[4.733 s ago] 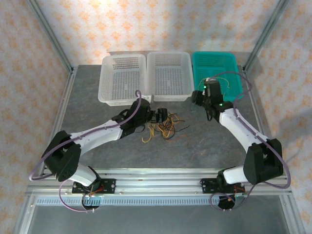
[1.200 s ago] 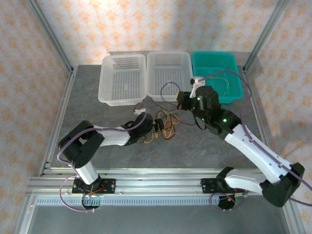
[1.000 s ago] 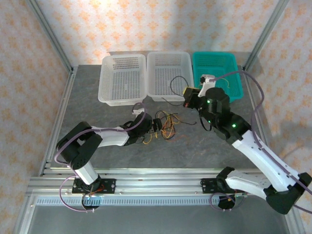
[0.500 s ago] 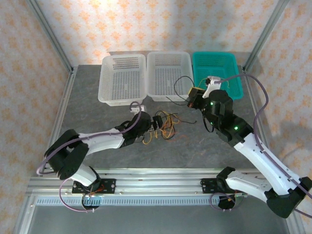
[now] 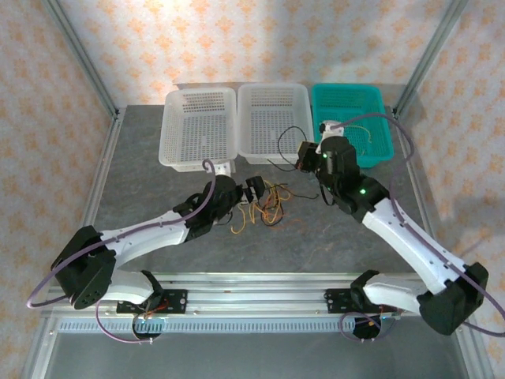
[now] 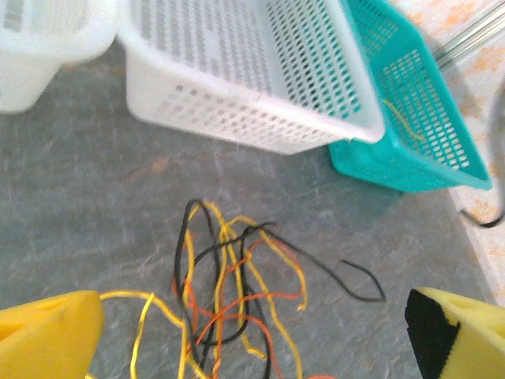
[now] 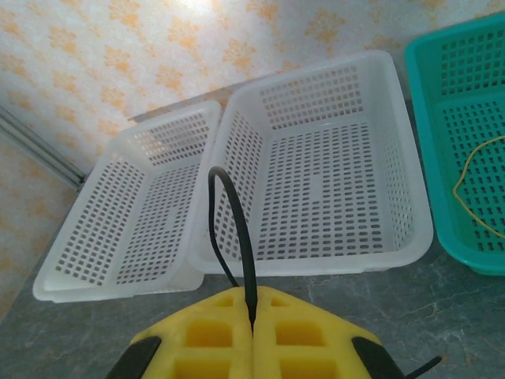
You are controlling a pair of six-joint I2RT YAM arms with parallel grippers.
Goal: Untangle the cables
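Right wrist camera: my right gripper (image 7: 252, 317) is pinching one black cable (image 7: 236, 225) tight. My left gripper (image 6: 252, 335) is hanging wide apart over the other cables (image 6: 225, 288), which are lying in a messy pile on the gray table (image 6: 87, 189) near the white basket (image 6: 237, 110).

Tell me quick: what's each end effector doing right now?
Left end effector: open, empty, over the tangled cables.
Right end effector: closed on a black cable.
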